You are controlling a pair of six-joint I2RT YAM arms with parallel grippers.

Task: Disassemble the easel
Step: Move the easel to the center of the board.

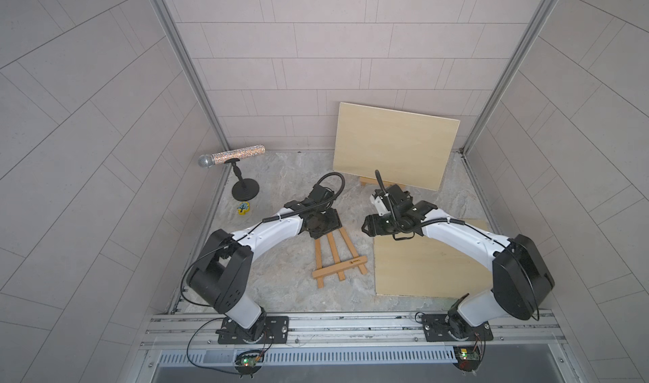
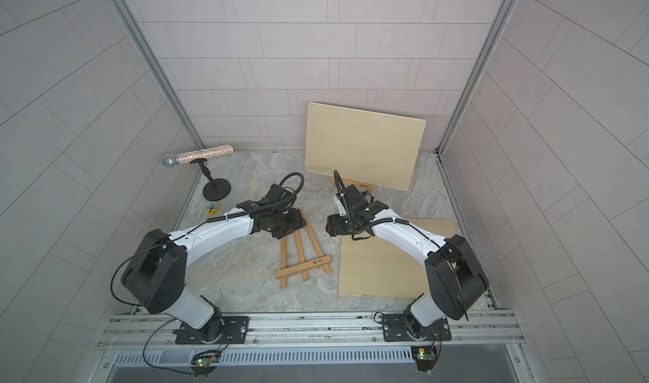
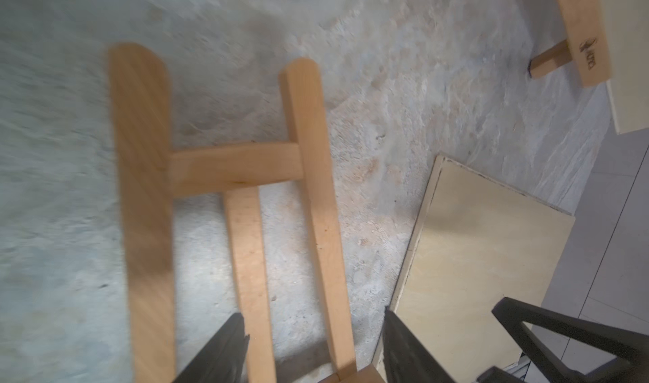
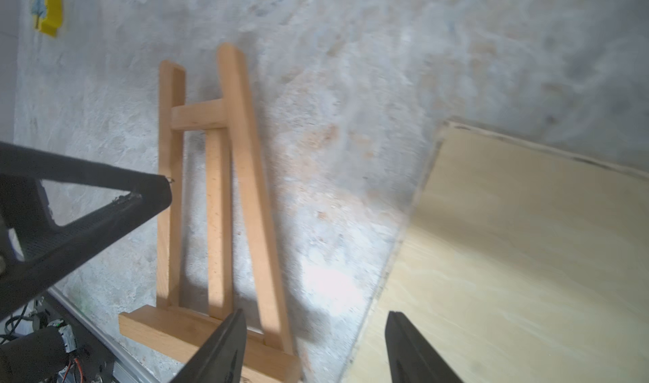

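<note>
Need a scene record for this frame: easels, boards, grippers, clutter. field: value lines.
flat easel: lying on the table, centre, in one piece
standing easel: at the back, carrying the upright board
flat board: on the table, partly under the right arm
left gripper: fingers open, above the flat easel's top end, holding nothing
right gripper: fingers open, above the flat board's edge, holding nothing
clutter: microphone on a stand, yellow block, far left
</note>
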